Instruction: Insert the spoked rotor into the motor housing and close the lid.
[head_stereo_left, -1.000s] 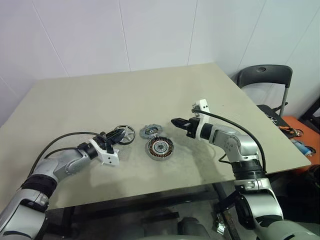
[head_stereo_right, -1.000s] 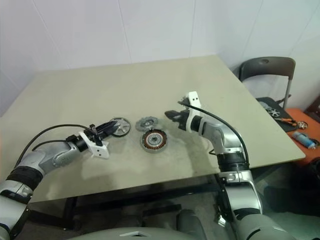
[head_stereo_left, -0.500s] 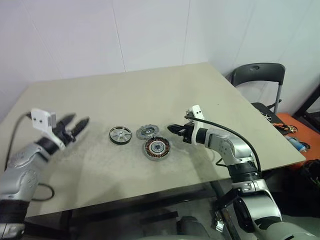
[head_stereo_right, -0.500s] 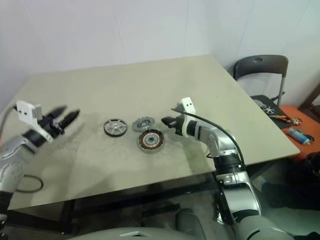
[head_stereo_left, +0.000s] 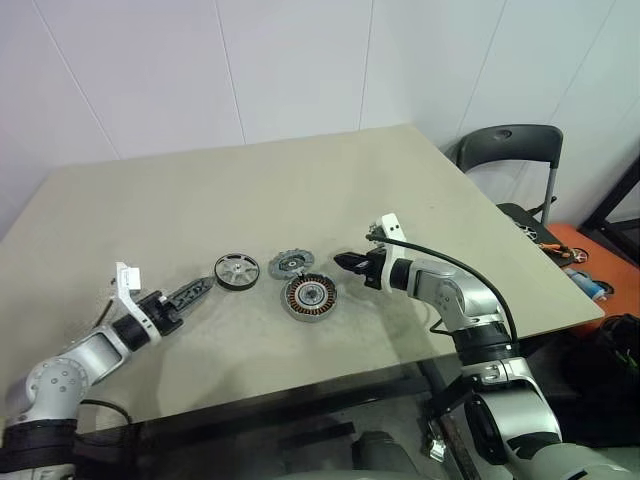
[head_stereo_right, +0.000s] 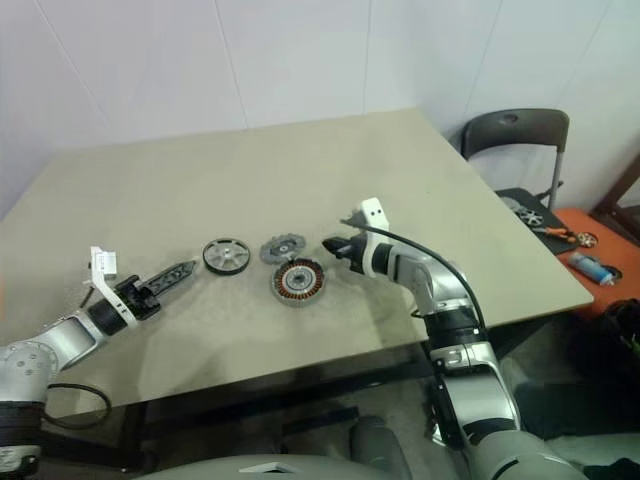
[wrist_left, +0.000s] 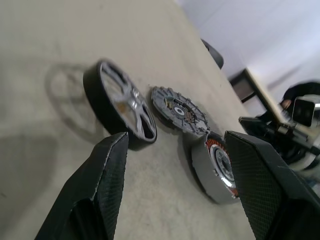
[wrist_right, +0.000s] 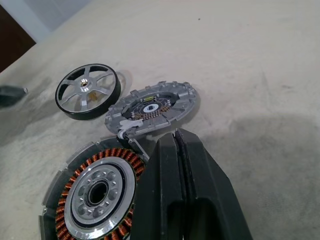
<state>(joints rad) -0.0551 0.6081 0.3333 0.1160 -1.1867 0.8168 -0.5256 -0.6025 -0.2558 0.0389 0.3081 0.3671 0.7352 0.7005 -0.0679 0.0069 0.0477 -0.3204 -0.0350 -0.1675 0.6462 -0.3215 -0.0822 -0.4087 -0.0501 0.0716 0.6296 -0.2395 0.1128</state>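
Note:
The spoked rotor (head_stereo_left: 236, 271), black-rimmed with silver spokes, lies flat on the tan table (head_stereo_left: 260, 190). Just right of it the grey toothed lid (head_stereo_left: 291, 265) rests touching the motor housing (head_stereo_left: 309, 296), which shows copper windings around a silver centre. My left gripper (head_stereo_left: 195, 291) hovers low over the table, left of the rotor and pointing at it. In the left wrist view its fingers (wrist_left: 107, 170) stand open and empty, with the rotor (wrist_left: 120, 105) just beyond them. My right gripper (head_stereo_left: 345, 263) is shut and empty, its tip (wrist_right: 175, 135) close to the lid (wrist_right: 152, 107) and housing (wrist_right: 97, 192).
A black chair (head_stereo_left: 510, 150) stands past the table's right edge, with an orange item and tools (head_stereo_left: 580, 270) on the floor beyond. A white wall runs behind the table. My left arm's cable (head_stereo_right: 60, 395) hangs near the table's front edge.
My left gripper opened and let go of the rotor, which now lies flat. The left arm swung up and away to the left, then came back down near the rotor. The right gripper sank a little.

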